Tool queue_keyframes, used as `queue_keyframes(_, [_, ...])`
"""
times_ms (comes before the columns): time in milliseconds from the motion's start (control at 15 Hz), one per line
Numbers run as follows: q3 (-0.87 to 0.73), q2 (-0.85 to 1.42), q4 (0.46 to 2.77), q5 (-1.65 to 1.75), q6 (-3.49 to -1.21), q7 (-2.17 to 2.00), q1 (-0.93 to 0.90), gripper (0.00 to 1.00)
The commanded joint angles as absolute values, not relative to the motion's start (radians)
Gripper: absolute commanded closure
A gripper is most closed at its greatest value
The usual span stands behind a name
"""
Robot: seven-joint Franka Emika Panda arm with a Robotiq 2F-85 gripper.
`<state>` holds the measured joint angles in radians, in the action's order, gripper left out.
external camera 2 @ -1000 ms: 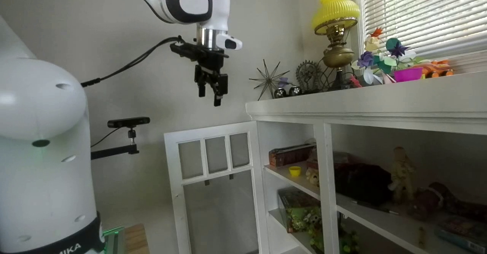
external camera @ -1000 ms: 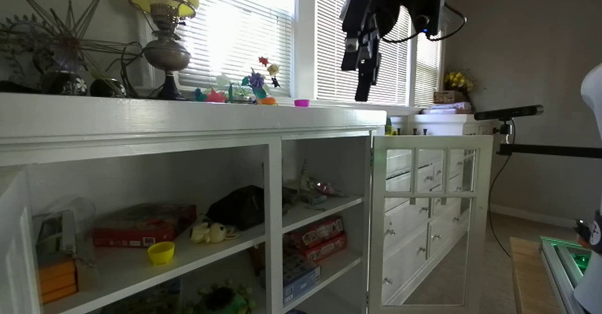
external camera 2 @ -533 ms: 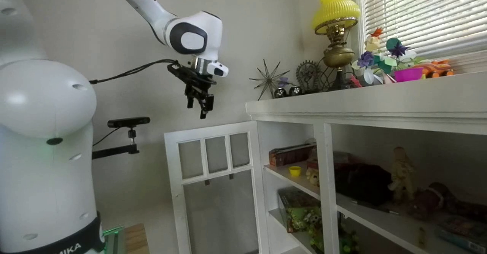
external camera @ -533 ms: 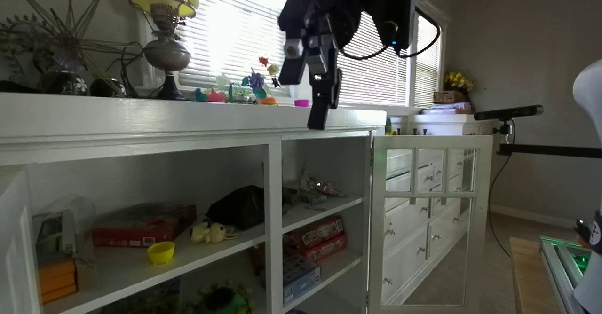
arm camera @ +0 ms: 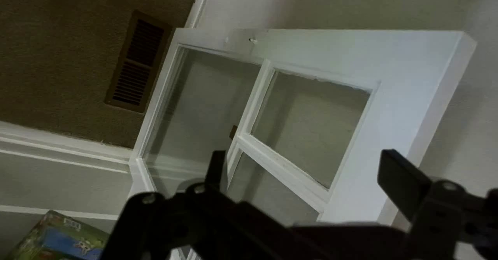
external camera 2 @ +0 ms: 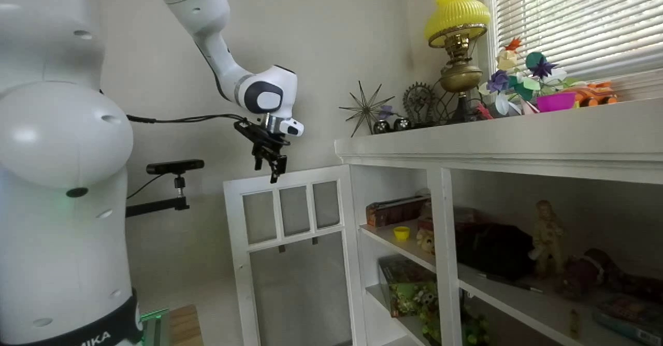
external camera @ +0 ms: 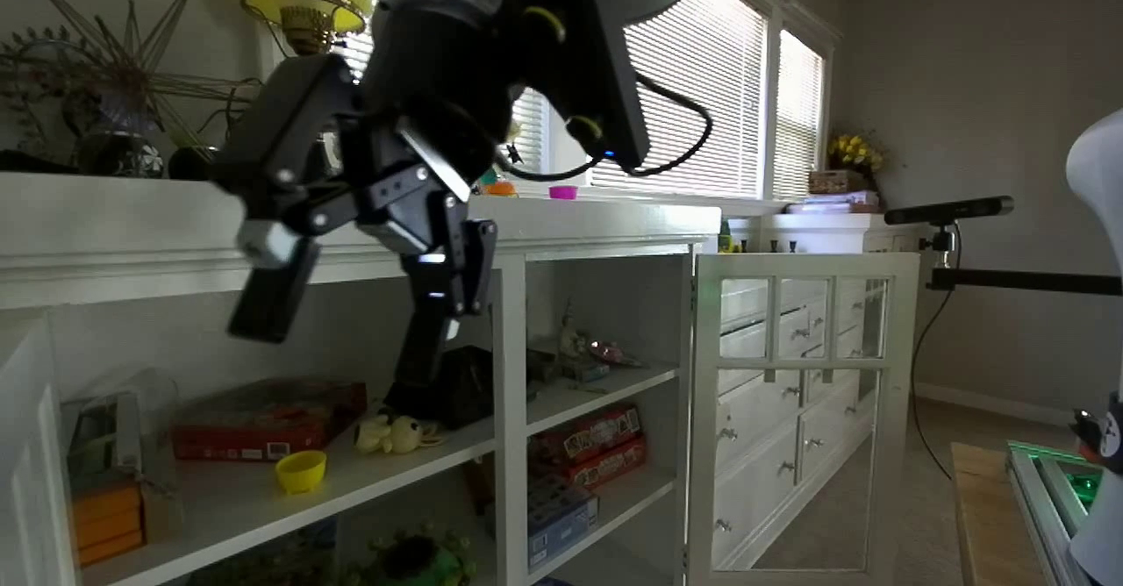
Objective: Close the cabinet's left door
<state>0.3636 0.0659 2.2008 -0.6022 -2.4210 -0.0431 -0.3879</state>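
Note:
The white cabinet (external camera: 509, 349) shows in both exterior views, also here (external camera 2: 443, 253), with toys and boxes on its shelves. Its left door (external camera 2: 295, 238), white-framed with glass panes, stands swung wide open. Only a strip of the left door (external camera: 31, 428) shows at the left edge in an exterior view. It fills the middle of the wrist view (arm camera: 400, 92). My gripper (external camera: 338, 353) is open and empty, tilted downward. In an exterior view the gripper (external camera 2: 266, 174) overlaps the door's top edge. In the wrist view its fingers (arm camera: 305, 166) are spread over the door, seemingly apart from it.
The narrower paned door (external camera: 807, 364) also stands open. A yellow lamp (external camera 2: 458, 14), a starburst ornament (external camera 2: 365, 109) and paper flowers (external camera 2: 518, 76) stand on the cabinet top. A camera on an arm (external camera 2: 175, 167) stands behind the robot. A floor vent (arm camera: 138, 61) lies beyond the door.
The gripper has moved down and, in an exterior view, far to the left, to the height of the left door's top edge. Neither door has moved.

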Motion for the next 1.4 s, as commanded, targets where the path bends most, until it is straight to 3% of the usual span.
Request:
queue_keyframes(0, [0.380,0.240,2.018,-0.531,-2.441,-0.133,-0.402,0.00])
queue_keyframes(467, [0.389,0.357,1.851,-0.541,-2.423,-0.223,-0.423,0.00])
queue_keyframes(1333, [0.358,0.456,1.779,-0.423,-2.424,-0.378,-0.485,0.00])
